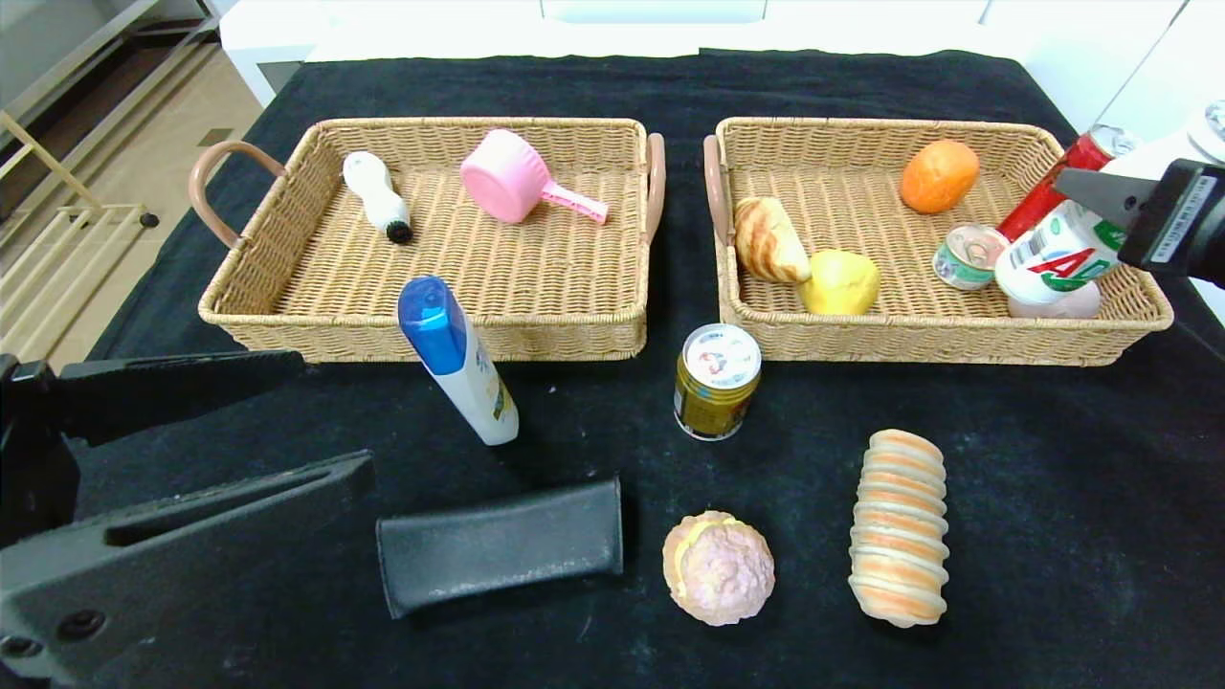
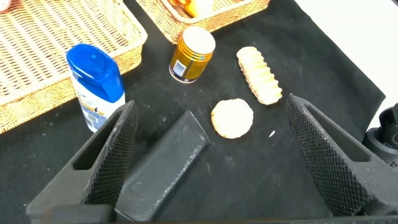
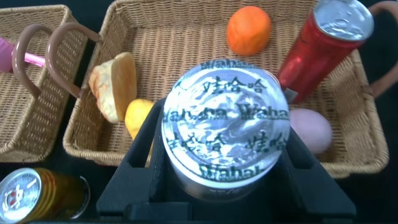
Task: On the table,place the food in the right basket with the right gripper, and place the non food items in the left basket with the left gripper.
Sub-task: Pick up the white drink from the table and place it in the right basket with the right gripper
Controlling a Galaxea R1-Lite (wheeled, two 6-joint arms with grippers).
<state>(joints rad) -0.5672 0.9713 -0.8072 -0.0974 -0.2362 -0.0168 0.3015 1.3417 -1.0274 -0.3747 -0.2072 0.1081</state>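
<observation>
The right claw (image 3: 221, 163) is clamped on a white plastic drink bottle with a silver foil lid (image 1: 1056, 256), holding it tilted over the near right corner of the right wicker basket (image 1: 861, 337), above a pale pink egg-shaped item (image 3: 311, 129). Inside that basket also lie a round orange fruit (image 1: 939, 175), a striped bread roll (image 1: 768, 239), a yellow lumpy fruit (image 1: 841, 282), a small green-banded tin (image 1: 968, 255) and a red drink can (image 3: 320, 46) leaning against the right wall. The left claw (image 2: 208, 158) hangs with its jaws spread wide over the near left part of the black-clothed worktop (image 1: 1053, 498), just above a black rectangular case (image 1: 502, 545). The left wicker basket (image 1: 431, 337) holds a white brush with a black head (image 1: 377, 195) and a pink plastic scoop (image 1: 522, 187). On the worktop in front of the baskets stand a white bottle with a blue cap (image 1: 457, 361) and a gold tin can (image 1: 716, 381); nearer lie a pink-topped round bun (image 1: 719, 567) and a long ridged striped bread loaf (image 1: 899, 526).
</observation>
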